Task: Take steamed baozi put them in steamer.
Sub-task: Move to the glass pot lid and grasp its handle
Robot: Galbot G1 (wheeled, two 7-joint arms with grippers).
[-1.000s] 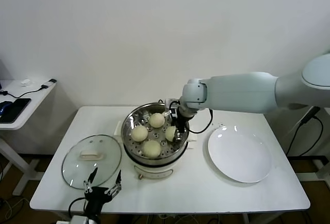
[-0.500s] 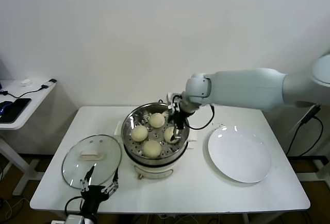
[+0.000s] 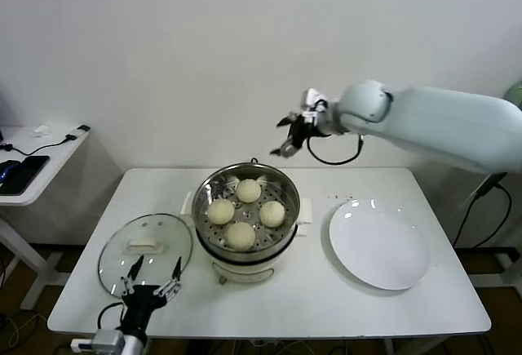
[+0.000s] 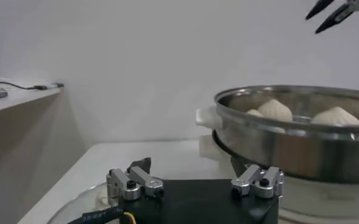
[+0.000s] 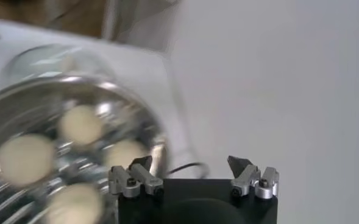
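Note:
The steamer (image 3: 253, 255) stands mid-table, a shiny steel pot on a white base. Several pale baozi lie on its perforated tray, among them the back one (image 3: 249, 190), the right one (image 3: 272, 212) and the front one (image 3: 240, 235). My right gripper (image 3: 287, 136) hangs open and empty, well above the steamer's back rim. In the right wrist view the right gripper (image 5: 191, 165) looks down on the blurred baozi (image 5: 81, 125) in the steamer (image 5: 156, 141). My left gripper (image 3: 151, 277) waits open at the table's front edge; the left wrist view shows the left gripper (image 4: 191, 173) and the steamer (image 4: 289, 149) side-on.
A glass lid (image 3: 145, 253) with a white handle lies left of the steamer, just behind the left gripper. A bare white plate (image 3: 379, 245) sits at the right. A cable runs behind the steamer. A side table (image 3: 33, 159) with devices stands far left.
The right gripper opened on a baozi on the steamer's right side, left it on the tray, and rose up and back out of the pot. The left gripper rose slightly.

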